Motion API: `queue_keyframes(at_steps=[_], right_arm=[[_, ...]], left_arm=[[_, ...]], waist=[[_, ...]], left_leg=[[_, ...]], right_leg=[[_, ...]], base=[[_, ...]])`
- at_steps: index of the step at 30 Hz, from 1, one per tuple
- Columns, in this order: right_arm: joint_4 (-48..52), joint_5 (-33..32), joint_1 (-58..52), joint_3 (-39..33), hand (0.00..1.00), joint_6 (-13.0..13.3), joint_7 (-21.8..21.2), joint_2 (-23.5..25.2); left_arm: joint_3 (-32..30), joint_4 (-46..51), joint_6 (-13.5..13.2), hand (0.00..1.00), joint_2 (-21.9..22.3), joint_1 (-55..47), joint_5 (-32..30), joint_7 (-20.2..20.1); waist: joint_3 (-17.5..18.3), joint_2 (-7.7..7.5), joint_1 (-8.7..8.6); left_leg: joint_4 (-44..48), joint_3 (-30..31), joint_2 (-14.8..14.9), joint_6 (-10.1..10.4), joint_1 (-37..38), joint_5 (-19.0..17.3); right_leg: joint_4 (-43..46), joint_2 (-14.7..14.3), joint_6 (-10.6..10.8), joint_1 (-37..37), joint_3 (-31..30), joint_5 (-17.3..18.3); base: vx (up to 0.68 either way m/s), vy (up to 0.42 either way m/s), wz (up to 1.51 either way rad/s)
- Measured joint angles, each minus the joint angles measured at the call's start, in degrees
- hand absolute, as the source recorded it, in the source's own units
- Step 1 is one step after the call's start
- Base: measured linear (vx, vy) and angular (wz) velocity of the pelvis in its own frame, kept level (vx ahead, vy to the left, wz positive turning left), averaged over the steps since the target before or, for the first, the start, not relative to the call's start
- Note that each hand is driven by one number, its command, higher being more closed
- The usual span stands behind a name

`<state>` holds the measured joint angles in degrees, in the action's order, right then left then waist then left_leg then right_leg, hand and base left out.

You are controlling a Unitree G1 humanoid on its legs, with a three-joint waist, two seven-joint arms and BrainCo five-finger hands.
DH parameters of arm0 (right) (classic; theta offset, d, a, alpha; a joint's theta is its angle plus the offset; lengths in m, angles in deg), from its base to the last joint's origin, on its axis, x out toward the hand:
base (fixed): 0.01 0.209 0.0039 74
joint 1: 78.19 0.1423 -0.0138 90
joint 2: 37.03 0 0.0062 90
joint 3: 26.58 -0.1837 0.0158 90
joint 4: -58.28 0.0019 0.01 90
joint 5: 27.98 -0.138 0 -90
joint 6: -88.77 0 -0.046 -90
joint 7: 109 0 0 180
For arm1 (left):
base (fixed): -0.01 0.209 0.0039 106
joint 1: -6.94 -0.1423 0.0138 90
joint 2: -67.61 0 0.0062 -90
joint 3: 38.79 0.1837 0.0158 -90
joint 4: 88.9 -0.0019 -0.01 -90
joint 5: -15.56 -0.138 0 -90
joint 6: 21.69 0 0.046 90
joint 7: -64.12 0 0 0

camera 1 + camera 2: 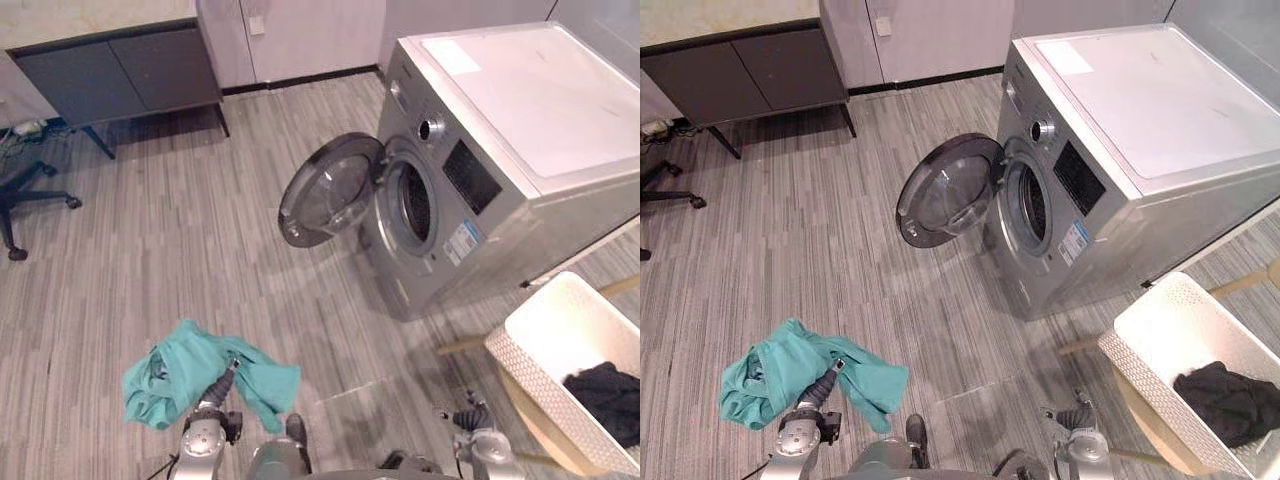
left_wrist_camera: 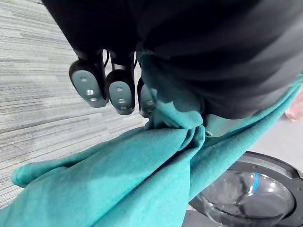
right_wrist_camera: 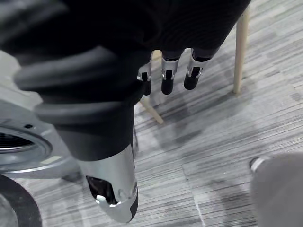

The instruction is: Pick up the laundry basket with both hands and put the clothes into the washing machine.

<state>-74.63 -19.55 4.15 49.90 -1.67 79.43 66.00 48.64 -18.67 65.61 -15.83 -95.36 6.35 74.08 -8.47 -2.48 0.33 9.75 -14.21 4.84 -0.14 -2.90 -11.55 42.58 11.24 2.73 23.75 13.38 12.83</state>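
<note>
Teal garment point(image 2: 118, 184): a bunched fold is gripped by the left hand point(image 2: 87, 85), and the rest hangs loose above the wooden floor point(image 1: 200, 230). It is probably held by 1 gathered fold so that it can be carried as a single bundle.

Left fingers point(image 2: 120, 92): the outer ones are clear of the cloth, and the fold is pinched against the thumb.

Right hand point(image 3: 165, 78): nothing is held. The fingers are straight and relaxed, pointing at bare floor beside a wooden leg point(image 3: 241, 47). It is judged to be kept free for the next grasp.

Washing machine point(image 1: 540, 120): it is set ahead and to the right, well apart from the garment.

Door point(image 1: 325, 190): it is swung fully open towards the robot's left, so the drum opening point(image 1: 412, 205) is exposed for loading.

Laundry basket point(image 1: 555, 325): it is rested on a wooden stand point(image 1: 535, 415) at the robot's right, just beside the machine, and is touched by neither hand.

Dark garment point(image 1: 610, 395): it is left lying in the basket's near corner.

Step in hand: the teal garment appears to be carried towards the drum with 1 hand, and the basket is not lifted.

Risk: the hanging cloth could be caught on the door's edge.
</note>
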Motion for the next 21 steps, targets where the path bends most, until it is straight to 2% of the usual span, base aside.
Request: queue_keyframes(at_steps=[1,2,3,4,5,6,7,8,9,10,11,12,13,14,15,17,18,19,20,21], right_arm=[[-0.19,-0.01,-0.16,-0.07,0.0,-0.02,0.03,0.02],[-1.34,-0.05,-0.26,-0.14,0.0,-0.1,0.07,-0.22],[-2.51,0.0,-0.26,-0.2,0.0,-0.22,0.06,-0.34],[-2.98,0.0,-0.3,-0.24,0.0,-0.31,0.09,-0.4],[-3.26,0.0,-0.78,-0.1,0.0,-0.76,0.1,-0.62],[-3.03,-0.03,-0.63,0.16,0.0,-1.06,0.01,-0.72],[-2.58,-0.05,-0.35,0.3,0.0,-1.05,-0.01,-0.6],[-1.09,-0.12,0.1,0.54,0.0,-1.05,-0.16,-0.56],[2.16,-0.64,0.73,1.62,0.0,-0.98,-0.35,-1.1],[4.32,-1.24,0.99,3.02,0.0,-0.88,-0.32,-1.59],[5.52,-1.43,1.36,3.57,0.0,-0.8,-0.26,-1.62],[7.69,-2.02,2.25,4.31,0.0,-0.4,0.23,-1.41],[9.03,-2.43,2.98,4.32,0.0,0.02,0.33,-1.28],[9.48,-2.58,3.09,4.32,0.0,0.05,0.33,-0.97],[10.12,-3.19,3.12,4.38,0.0,0.0,0.33,-0.7],[9.98,-3.38,2.94,4.29,0.0,-0.09,0.42,-0.22],[9.96,-3.38,2.68,4.22,0.0,-0.1,0.49,-0.09],[9.82,-3.29,2.42,3.89,0.0,-0.1,0.7,-0.23],[9.71,-3.26,2.23,3.86,0.0,-0.11,0.87,-0.53],[8.67,-3.2,1.92,3.57,0.0,-0.11,1.23,-0.65]], left_arm=[[0.41,-0.08,0.0,1.0,-0.43,0.92,-0.02,0.0],[0.85,-0.64,-0.03,1.0,-0.39,2.95,-0.19,-0.01],[1.27,-1.42,-0.06,1.0,-0.25,4.84,-0.75,0.0],[1.69,-1.69,-0.09,1.0,-0.32,5.61,-1.43,-0.01],[2.8,-2.53,-0.11,1.0,0.0,6.14,-2.11,-0.11],[3.91,-2.32,-0.2,1.0,1.01,6.87,-2.62,-0.11],[4.28,-1.63,-0.21,1.0,1.58,6.89,-2.63,-0.1],[4.66,-0.63,-0.24,1.0,2.3,6.92,-2.61,-0.42],[4.65,0.28,-0.4,1.0,4.06,6.54,-2.55,-1.31],[4.75,0.42,-0.37,1.0,4.67,6.26,-2.49,-1.5],[4.88,0.67,-0.36,1.0,4.75,6.34,-2.46,-1.76],[6.42,1.34,-0.36,1.0,4.69,7.0,-2.37,-2.36],[7.91,1.88,-0.42,1.0,4.73,7.82,-2.16,-2.55],[8.87,2.02,-0.46,1.0,4.74,8.18,-2.05,-2.66],[10.45,2.07,-0.48,1.0,5.01,8.75,-2.05,-3.35],[12.28,2.07,-0.48,1.0,5.9,9.35,-2.08,-3.92],[12.98,2.04,-0.48,1.0,6.46,9.69,-2.1,-4.15],[13.97,2.04,-0.5,1.0,6.59,9.81,-2.45,-4.59],[14.47,1.95,-0.51,1.0,6.73,9.72,-2.72,-4.78],[15.75,1.59,-0.5,1.0,7.31,9.32,-2.81,-4.97]], waist=[[-0.22,-0.07,-0.33],[-0.52,0.16,-1.31],[-0.63,-0.03,-2.53],[-0.8,-0.45,-2.93],[-0.42,-0.8,-3.01],[-1.1,0.71,-2.95],[-1.5,1.19,-2.91],[-1.97,1.96,-2.73],[-2.65,4.14,-2.13],[-2.94,4.14,-1.17],[-2.92,4.25,-0.28],[-3.09,3.44,1.02],[-3.64,2.11,1.03],[-3.72,1.51,1.11],[-3.74,0.96,1.51],[-3.81,0.91,1.97],[-3.89,0.7,2.06],[-3.62,1.16,2.16],[-3.3,1.87,2.19],[-2.15,3.59,2.14]], left_leg=[[-0.11,0.59,-0.05,0.07,0.39,-0.45],[-0.77,2.06,-0.25,0.05,1.15,-0.99],[-2.14,3.39,-1.25,0.89,2.82,-0.75],[-2.87,4.06,-1.97,1.63,4.14,-0.77],[-2.37,5.04,-1.9,3.18,6.58,-2.11],[2.42,5.56,-0.23,5.04,6.76,-3.13],[7.11,5.47,0.89,5.25,5.41,-3.15],[17.34,4.89,3.01,5.87,1.84,-2.54],[36.77,3.84,8.26,4.48,-4.59,4.19],[46.49,3.58,11.81,4.08,-8.26,5.93],[51.04,3.12,13.24,3.29,-9.77,4.97],[55.59,2.52,14.08,2.26,-12.86,3.52],[55.11,1.47,14.02,2.06,-15.3,2.21],[53.54,0.84,14.04,1.86,-16.03,1.58],[48.11,0.34,13.95,1.27,-16.9,0.59],[36.69,2.21,11.77,1.37,-17.08,-0.55],[28.81,6.38,8.64,1.59,-17.11,-0.41],[19.64,11.62,5.83,3.67,-16.0,1.6],[14.73,14.25,5.07,4.95,-15.08,4.23],[12.01,17.88,5.6,6.31,-14.14,7.48]], right_leg=[[-2.99,-1.18,0.09,1.04,0.42,-0.11],[-11.83,-3.23,0.81,2.39,1.75,-1.99],[-23.73,-4.2,0.55,1.91,2.43,-6.17],[-27.68,-4.55,0.05,2.01,2.34,-8.67],[-27.75,-5.1,-3.32,1.46,0.41,-14.84],[-25.09,-5.44,-5.17,-0.19,1.26,-15.57],[-24.16,-5.52,-5.47,-1.25,2.14,-14.31],[-23.51,-6.28,-5.99,-3.15,3.22,-12.26],[-23.93,-9.23,-7.12,-7.83,3.82,-9.36],[-24.47,-11.19,-8.15,-10.5,2.52,-7.88],[-24.58,-12.02,-8.4,-11.81,1.21,-7.04],[-24.9,-12.45,-8.58,-14.06,-0.92,-6.23],[-26.6,-12.14,-8.61,-16.69,-2.76,-6.21],[-27.58,-11.97,-8.61,-17.96,-3.61,-6.22],[-28.7,-11.87,-8.6,-19.9,-5.5,-6.22],[-28.88,-11.63,-8.11,-21.83,-8.49,-5.93],[-28.62,-10.9,-6.7,-22.66,-11.03,-5.07],[-27.72,-10.59,-4.56,-22.66,-13.4,-3.79],[-26.92,-10.87,-2.86,-22.61,-14.63,-2.74],[-25.85,-12.14,0.14,-22.57,-16.86,0.42]], base=[[0.36,-0.013,0.52],[0.41,-0.042,0.78],[0.45,-0.056,0.88],[0.52,-0.095,0.88],[0.59,-0.13,0.72],[0.6,-0.148,0.59],[0.59,-0.188,0.42],[0.58,-0.217,0.15],[0.71,-0.228,-0.14],[0.59,-0.146,-0.5],[0.55,-0.084,-0.92],[0.49,-0.059,-0.9],[0.47,-0.054,-0.77],[0.43,-0.021,-0.63],[0.39,0.054,-0.83],[0.39,0.176,-0.95],[0.37,0.345,-1.06],[0.37,0.383,-1.15],[0.24,0.317,-1.38],[0.26,0.374,-1.1]])
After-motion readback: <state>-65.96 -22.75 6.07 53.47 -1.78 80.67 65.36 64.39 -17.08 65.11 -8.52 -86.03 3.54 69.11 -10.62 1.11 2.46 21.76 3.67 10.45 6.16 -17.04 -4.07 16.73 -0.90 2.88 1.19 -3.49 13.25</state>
